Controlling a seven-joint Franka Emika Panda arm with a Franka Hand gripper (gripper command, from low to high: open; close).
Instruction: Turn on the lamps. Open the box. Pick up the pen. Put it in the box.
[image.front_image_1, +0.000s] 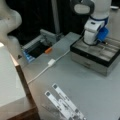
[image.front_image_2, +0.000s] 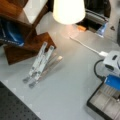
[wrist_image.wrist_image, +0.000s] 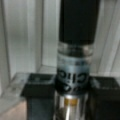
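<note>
— Where is your claw right now?

— My gripper is just above the open box, at a front view's right, over the pale compartments. In a front view the same box shows at the bottom right corner, with my white wrist and its blue part above it.

— Is it holding anything?

— Yes. In the wrist view the pen stands upright between my two black fingers, which are closed against its lower end from both sides. Its body is black at the top, with a clear band and lettering lower down. Behind it run the pale ribs of the box's inside.

— And the lamp?

— The lamp glows bright at a front view's top. Its white cable with an inline switch crosses the grey table.

— Anything else there?

— White perforated strips lie near a front view's bottom, well apart from the box. A wooden stand sits beside them.
</note>
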